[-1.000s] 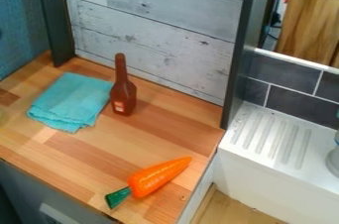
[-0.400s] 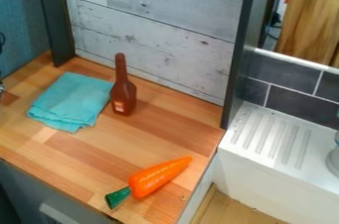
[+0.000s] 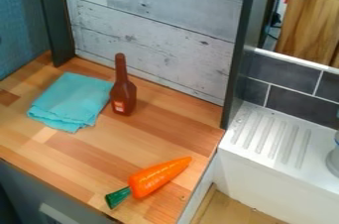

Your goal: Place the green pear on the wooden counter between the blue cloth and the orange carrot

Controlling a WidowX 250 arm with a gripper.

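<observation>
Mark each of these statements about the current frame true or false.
1. The brown bottle stands upright on the wooden counter. True.
2. The turquoise cloth is draped over the bottle. False: the cloth lies folded on the counter beside it.
3. The toy carrot lies with its green top near the counter's front edge. True.
4. The carrot lies on the white ridged drainboard. False: it is on the wooden counter, and the drainboard is to its right in the picture.
</observation>
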